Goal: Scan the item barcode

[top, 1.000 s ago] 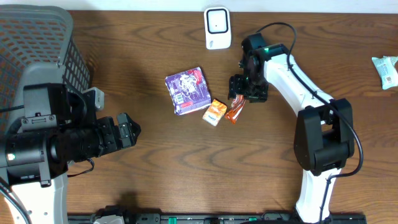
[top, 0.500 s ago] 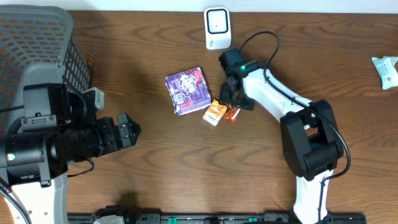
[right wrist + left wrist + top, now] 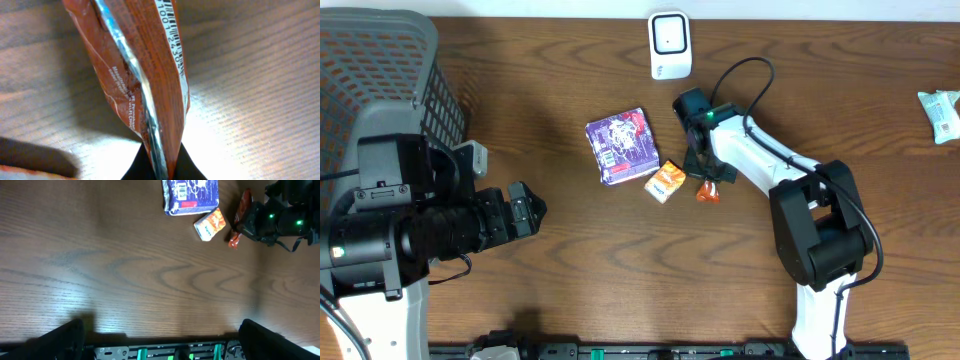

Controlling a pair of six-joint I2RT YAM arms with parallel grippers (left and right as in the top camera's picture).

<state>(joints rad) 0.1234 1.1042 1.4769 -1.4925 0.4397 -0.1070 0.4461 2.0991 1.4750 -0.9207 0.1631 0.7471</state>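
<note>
1. Orange-brown foil, with a silver seam down its length: that's the wrapper [image 3: 145,75], pinched near its middle by the right gripper [image 3: 159,167], whose jaws are closed tight on it.
2. From the right wrist camera, its long axis runs from the fingertips away up the frame, leaning left. A barcode runs along the right-hand edge near the far end, facing the camera.
3. From overhead, only the wrapper's near end [image 3: 707,192] peeks out below the right gripper [image 3: 704,172], right of the table's middle. I can't tell whether it rests on the wood.
4. In the left wrist view it [image 3: 239,219] stands almost straight up the frame, top tipped slightly right.
5. Just left of it lies a small orange box [image 3: 665,181], close but apart.
6. Beyond that sits a purple packet [image 3: 621,147], lying flat.
7. A white scanner [image 3: 670,45] sits at the far edge, well apart from the wrapper.
8. The left gripper [image 3: 525,212] hangs over the left of the wooden table [image 3: 570,280], jaws spread wide, holding nothing, in front of a grey basket [image 3: 380,60].
9. A pale packet [image 3: 942,110] lies at the far right edge.
</note>
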